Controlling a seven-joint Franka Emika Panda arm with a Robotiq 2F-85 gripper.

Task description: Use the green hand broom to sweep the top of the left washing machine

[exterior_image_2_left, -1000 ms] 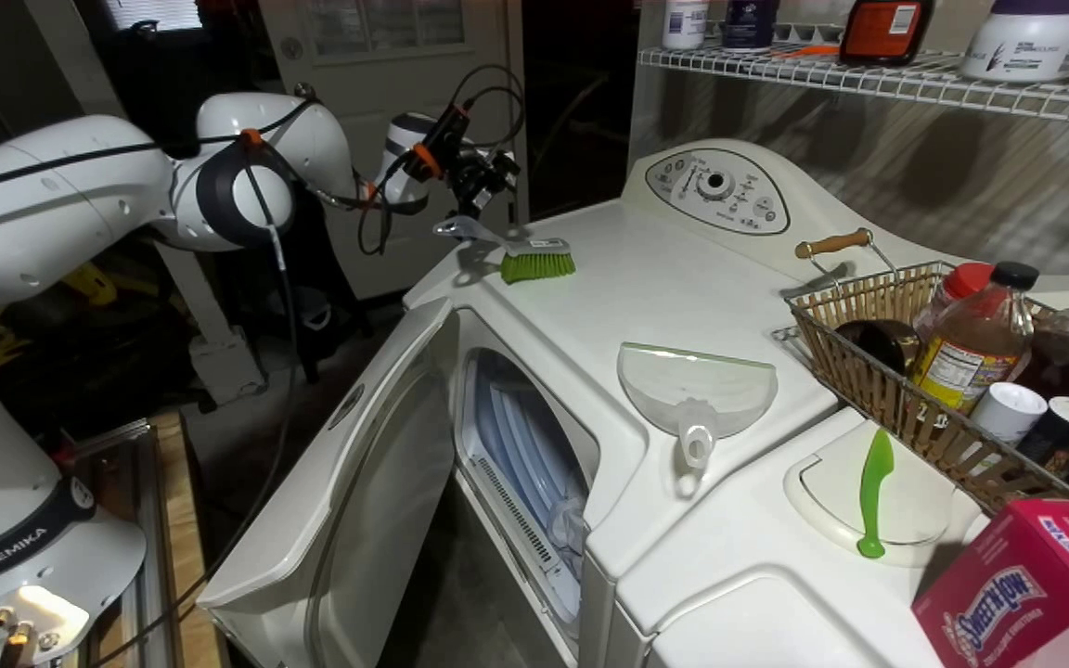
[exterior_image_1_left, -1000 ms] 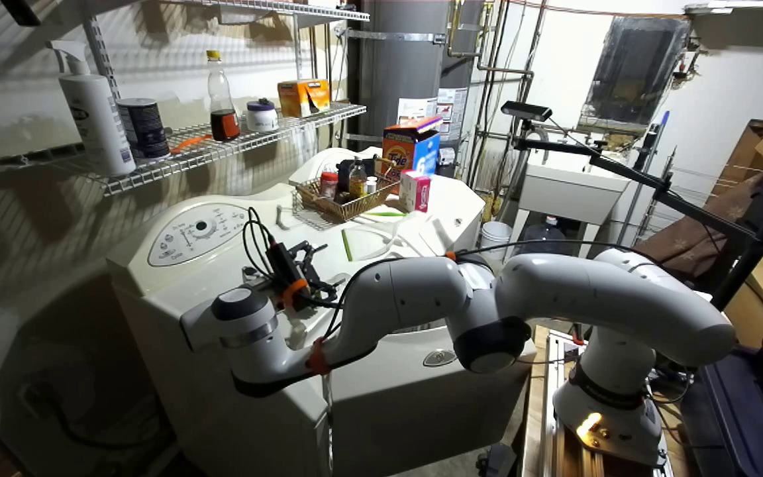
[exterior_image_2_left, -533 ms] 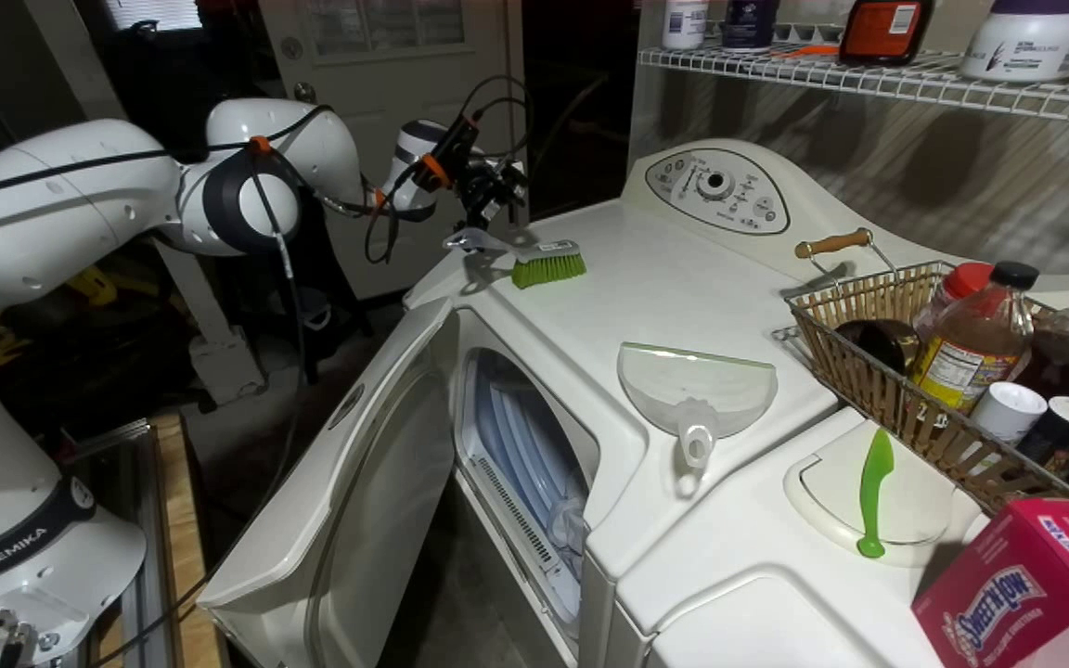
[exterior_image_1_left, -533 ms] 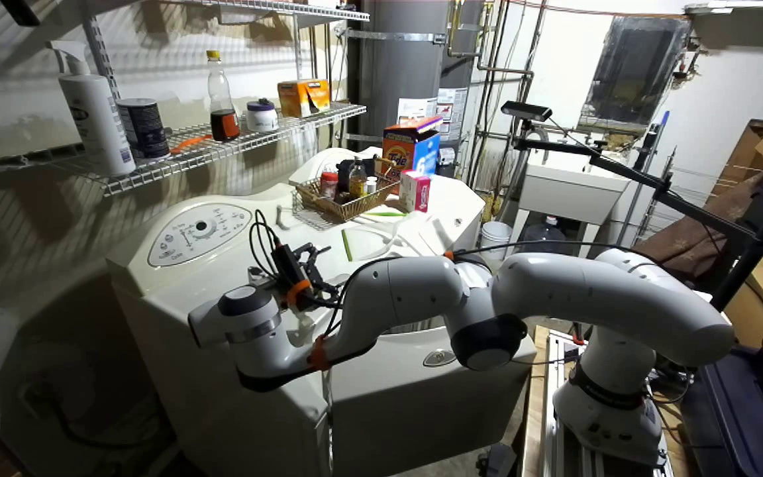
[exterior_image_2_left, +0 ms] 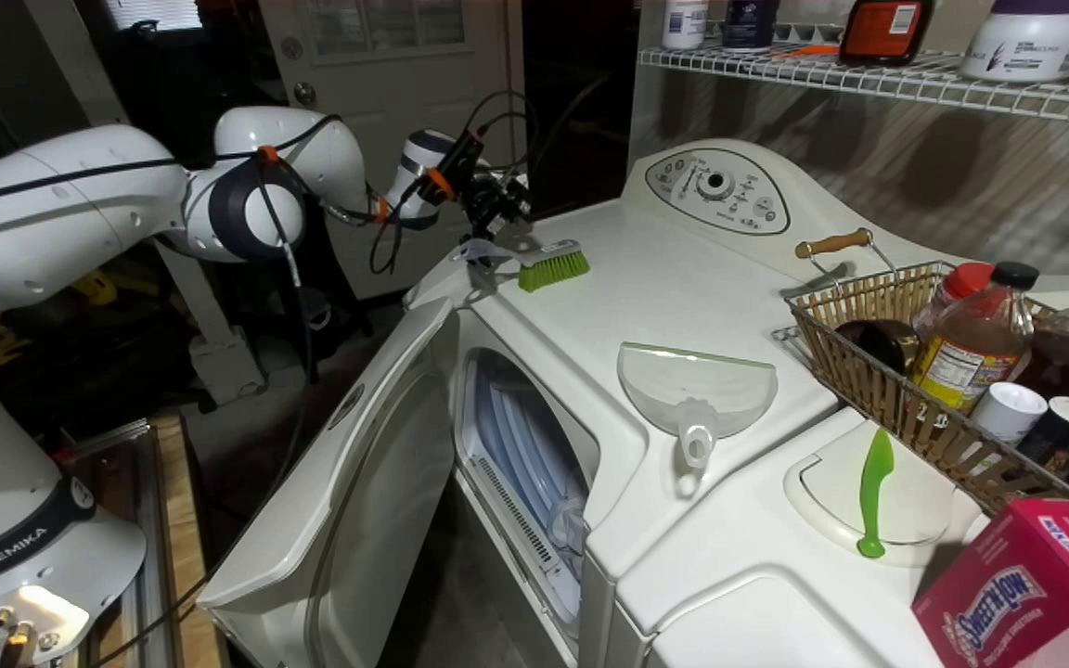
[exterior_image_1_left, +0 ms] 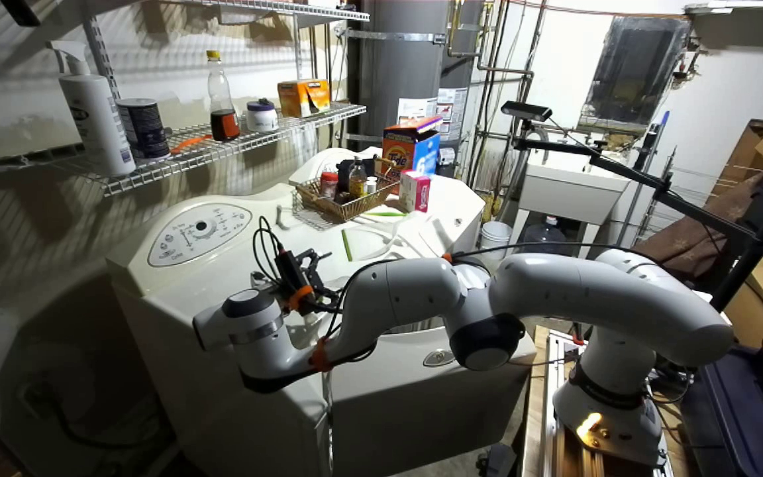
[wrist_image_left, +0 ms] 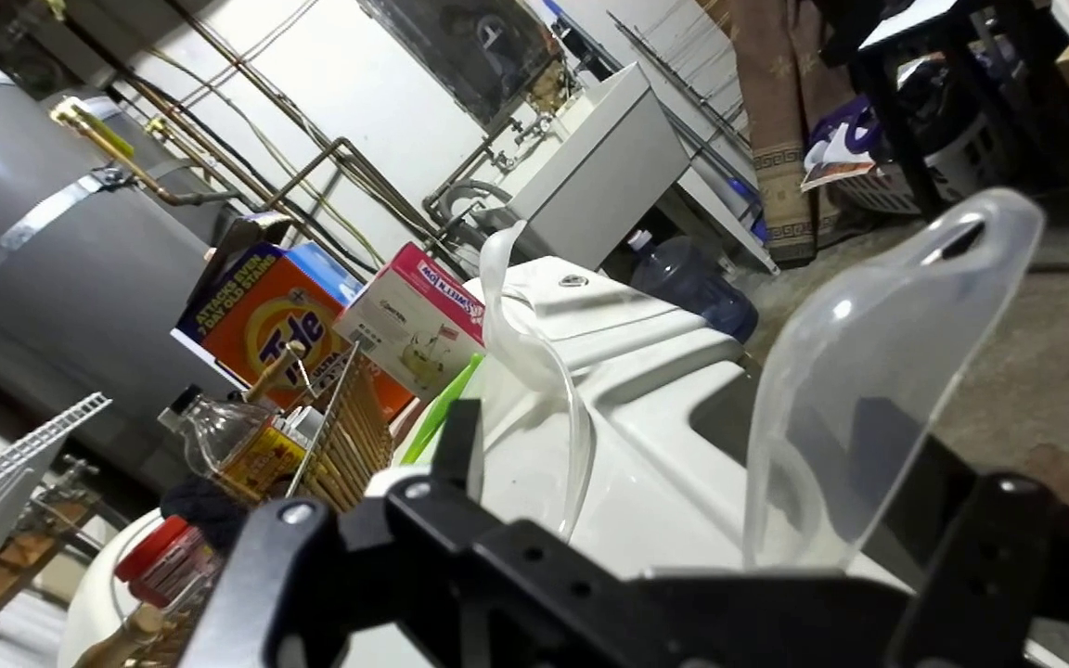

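Observation:
The green hand broom [exterior_image_2_left: 553,267] rests bristles down on the left washing machine [exterior_image_2_left: 627,301], near its far end. Its clear handle points toward the arm's side. My gripper [exterior_image_2_left: 504,211] is at the handle. In the wrist view the fingers are wide apart, and the translucent handle [wrist_image_left: 831,390] overlaps the right finger. A gap shows between the handle and the left finger. I cannot tell whether the right finger touches the handle. The brush head is hidden in the wrist view. In an exterior view the gripper [exterior_image_1_left: 320,273] is partly behind the arm over the machine top [exterior_image_1_left: 219,281].
A clear dustpan [exterior_image_2_left: 697,399] lies on the machine's near end. A wicker basket [exterior_image_2_left: 915,380] of bottles, a green spoon [exterior_image_2_left: 873,492] and a pink box [exterior_image_2_left: 1017,594] are beyond it. The machine's front door [exterior_image_2_left: 358,482] hangs open. A wire shelf [exterior_image_2_left: 887,88] runs above.
My gripper has moved slightly toward the dustpan and lower. The broom has shifted the same way with it, a short distance along the machine top. The fingers look the same.

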